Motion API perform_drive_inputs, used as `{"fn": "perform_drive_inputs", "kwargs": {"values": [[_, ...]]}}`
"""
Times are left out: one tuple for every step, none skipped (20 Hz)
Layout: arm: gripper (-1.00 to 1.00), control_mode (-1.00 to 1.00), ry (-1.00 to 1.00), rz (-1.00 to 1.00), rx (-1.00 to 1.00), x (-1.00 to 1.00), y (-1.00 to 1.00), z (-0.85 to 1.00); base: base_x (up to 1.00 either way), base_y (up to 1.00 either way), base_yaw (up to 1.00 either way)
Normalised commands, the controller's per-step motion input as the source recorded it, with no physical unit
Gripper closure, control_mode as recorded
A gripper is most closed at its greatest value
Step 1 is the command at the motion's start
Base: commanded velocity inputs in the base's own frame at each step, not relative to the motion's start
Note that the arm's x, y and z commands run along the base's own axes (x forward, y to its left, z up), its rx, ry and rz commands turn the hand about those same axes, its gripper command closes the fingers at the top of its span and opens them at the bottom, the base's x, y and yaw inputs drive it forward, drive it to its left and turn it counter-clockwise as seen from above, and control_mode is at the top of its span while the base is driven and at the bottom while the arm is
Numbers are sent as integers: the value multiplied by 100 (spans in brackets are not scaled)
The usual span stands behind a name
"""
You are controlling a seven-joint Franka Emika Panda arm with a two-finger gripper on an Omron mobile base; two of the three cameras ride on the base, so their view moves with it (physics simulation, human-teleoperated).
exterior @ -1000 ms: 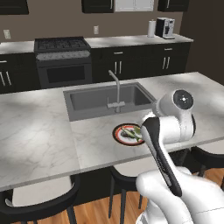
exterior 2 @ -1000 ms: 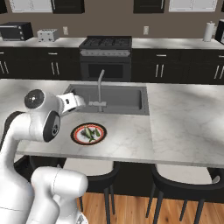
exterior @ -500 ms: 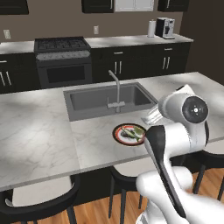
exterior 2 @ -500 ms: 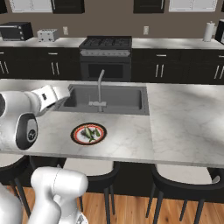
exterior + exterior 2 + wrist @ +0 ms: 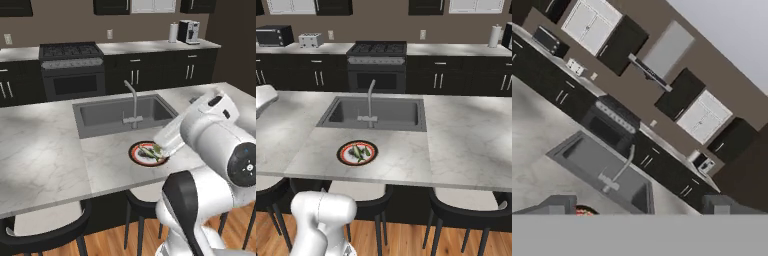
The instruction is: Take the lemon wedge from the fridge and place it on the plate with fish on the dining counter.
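1. Marbled dining counter point(image 5: 466, 145) bears the plate with fish point(image 5: 357, 152); whether a yellow-green bit beside the fish is the lemon wedge cannot be told.
2. Gripper point(image 5: 637, 207) is raised, jaws apart, empty.
3. Judged: cannot tell whether delivery is done.

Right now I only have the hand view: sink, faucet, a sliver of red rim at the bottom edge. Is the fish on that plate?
Observer: Yes. In the right base view the fish lies across the middle of the plate.
Operator: Lemon on it too?
Observer: Cannot tell. Small green bits lie by the fish, too small to name.
Operator: Where does the plate sit on the counter?
Observer: On the counter just in front of the sink, nearer the front edge, with dark stools tucked in below.
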Motion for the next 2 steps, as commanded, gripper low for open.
{"fn": "perform_drive_inputs", "kwargs": {"values": [[-100, -100, -29, 7, -11, -85, 34, 0, 0, 0, 0], [-100, -100, -5, 3, 0, 0, 4, 0, 0, 0, 0]]}}
